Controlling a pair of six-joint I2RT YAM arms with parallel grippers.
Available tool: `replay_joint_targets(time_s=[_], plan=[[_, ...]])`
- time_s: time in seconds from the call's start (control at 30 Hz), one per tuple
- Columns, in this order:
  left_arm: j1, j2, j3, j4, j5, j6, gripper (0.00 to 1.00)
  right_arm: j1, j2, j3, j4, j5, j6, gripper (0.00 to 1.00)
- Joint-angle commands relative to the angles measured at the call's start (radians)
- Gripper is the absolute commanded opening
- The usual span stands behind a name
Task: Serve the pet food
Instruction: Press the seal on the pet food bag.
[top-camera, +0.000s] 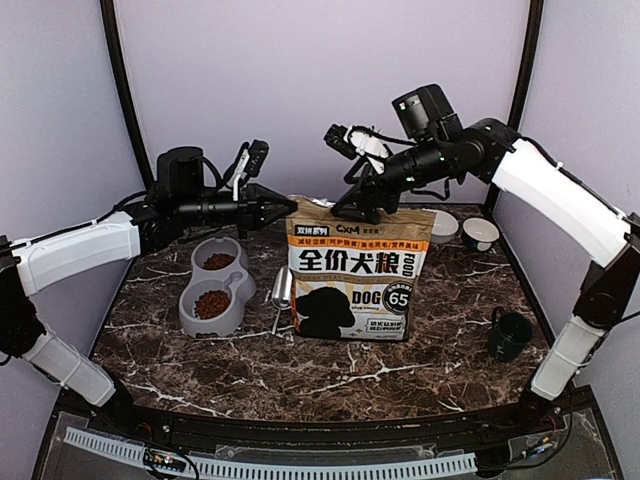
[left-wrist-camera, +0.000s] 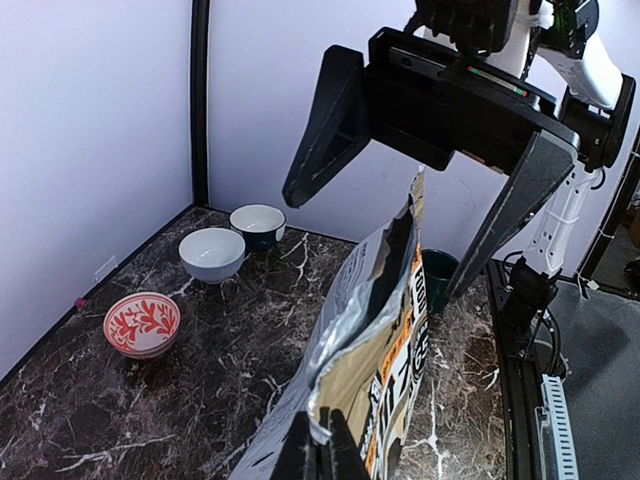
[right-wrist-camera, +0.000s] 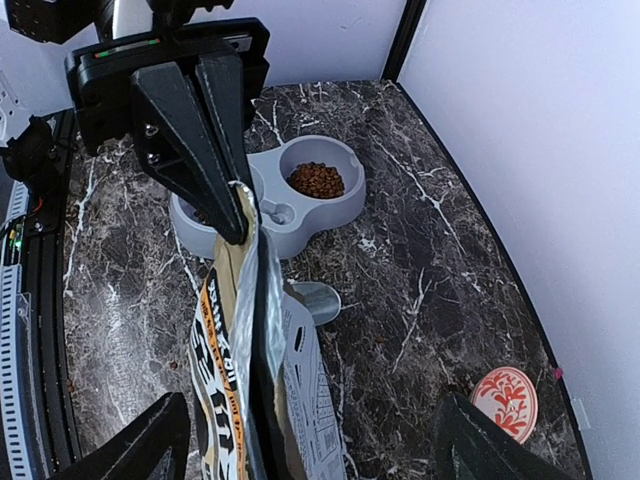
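Left gripper (top-camera: 288, 208) is pinched shut on the top corner of the dog-food bag (top-camera: 360, 280). Right gripper (top-camera: 368, 208) is spread wide astride the bag's top edge, holding nothing. Pet food (top-camera: 211, 303) fills both wells of the double bowl (top-camera: 236, 290), at the bag's 9 o'clock. Judged: bag-handling step. Next, the right jaws need a square bite on the lip.

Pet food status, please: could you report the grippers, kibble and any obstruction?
Left gripper shut on bag top corner; right gripper open over it. Kibble in both bowl wells. Scoop lying between bowl and bag.
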Motion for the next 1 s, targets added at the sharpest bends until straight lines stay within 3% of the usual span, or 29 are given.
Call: replay_joint_targets(time_s=[0.0, 0.23, 0.67, 0.83, 0.97], plan=[[0.014, -0.074, 0.003, 0.131, 0.031, -0.014, 0.0, 0.018, 0.058, 0.113, -0.034, 0.007, -0.042, 0.85], [0.015, -0.077, -0.007, 0.145, 0.041, -0.013, 0.0, 0.04, 0.194, 0.276, -0.125, -0.1, -0.037, 0.76], [0.014, -0.078, -0.011, 0.147, 0.046, -0.012, 0.0, 0.049, 0.294, 0.343, -0.127, -0.152, 0.006, 0.34], [0.014, -0.08, -0.012, 0.147, 0.044, -0.009, 0.0, 0.049, 0.299, 0.333, -0.138, -0.142, 0.003, 0.28], [0.014, -0.082, -0.013, 0.148, 0.044, -0.009, 0.0, 0.049, 0.301, 0.328, -0.157, -0.147, -0.004, 0.11]])
